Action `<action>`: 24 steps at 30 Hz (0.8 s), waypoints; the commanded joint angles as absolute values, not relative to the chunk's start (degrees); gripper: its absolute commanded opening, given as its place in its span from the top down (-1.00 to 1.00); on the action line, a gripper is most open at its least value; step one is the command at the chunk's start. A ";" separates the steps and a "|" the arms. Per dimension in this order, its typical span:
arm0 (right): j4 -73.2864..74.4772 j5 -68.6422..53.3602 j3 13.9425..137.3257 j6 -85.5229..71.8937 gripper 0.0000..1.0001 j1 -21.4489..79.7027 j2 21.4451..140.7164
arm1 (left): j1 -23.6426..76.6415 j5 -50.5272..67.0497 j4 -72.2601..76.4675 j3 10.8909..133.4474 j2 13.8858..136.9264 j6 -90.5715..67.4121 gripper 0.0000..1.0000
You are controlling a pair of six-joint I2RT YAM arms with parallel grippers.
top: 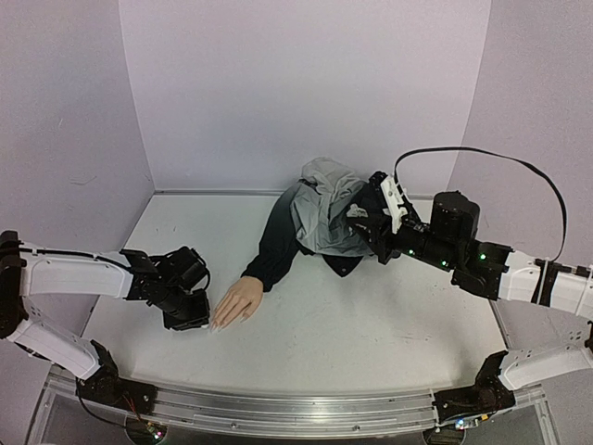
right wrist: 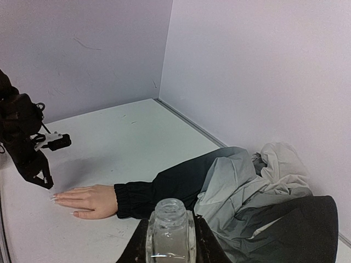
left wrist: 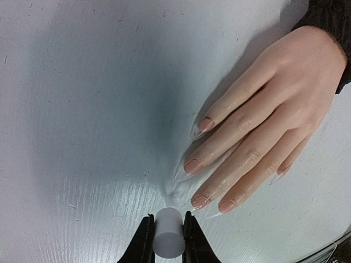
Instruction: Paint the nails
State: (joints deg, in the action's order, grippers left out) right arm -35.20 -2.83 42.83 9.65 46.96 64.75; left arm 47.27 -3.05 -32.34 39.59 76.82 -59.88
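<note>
The flesh-coloured mannequin hand (top: 236, 301) lies palm down on the table, its arm in a dark sleeve (top: 273, 243). In the left wrist view its nails (left wrist: 205, 125) are pale and glossy with long clear tips. My left gripper (left wrist: 168, 220) is shut on a white cylindrical cap (left wrist: 168, 241), whose far end sits just left of the lower fingertips (left wrist: 200, 201). Any brush under it is hidden. My right gripper (right wrist: 171, 229) is shut on an open clear glass bottle (right wrist: 170, 215), held above the jacket. The hand also shows in the right wrist view (right wrist: 88, 198).
A crumpled grey and black jacket (top: 324, 209) lies at the back centre, joined to the sleeve. Lilac walls close the table at the back and both sides. A metal rail (top: 278, 413) runs along the near edge. The left arm (right wrist: 24, 137) shows in the right wrist view.
</note>
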 commanded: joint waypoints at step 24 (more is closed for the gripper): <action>-39.29 -3.07 43.24 9.40 1.00 47.12 64.51 | 47.26 -4.76 -32.98 45.04 75.78 -57.91 1.00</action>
State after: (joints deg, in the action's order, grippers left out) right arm -35.20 -3.01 42.83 9.65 46.96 65.21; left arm 47.27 -4.56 -34.17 43.97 75.50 -58.39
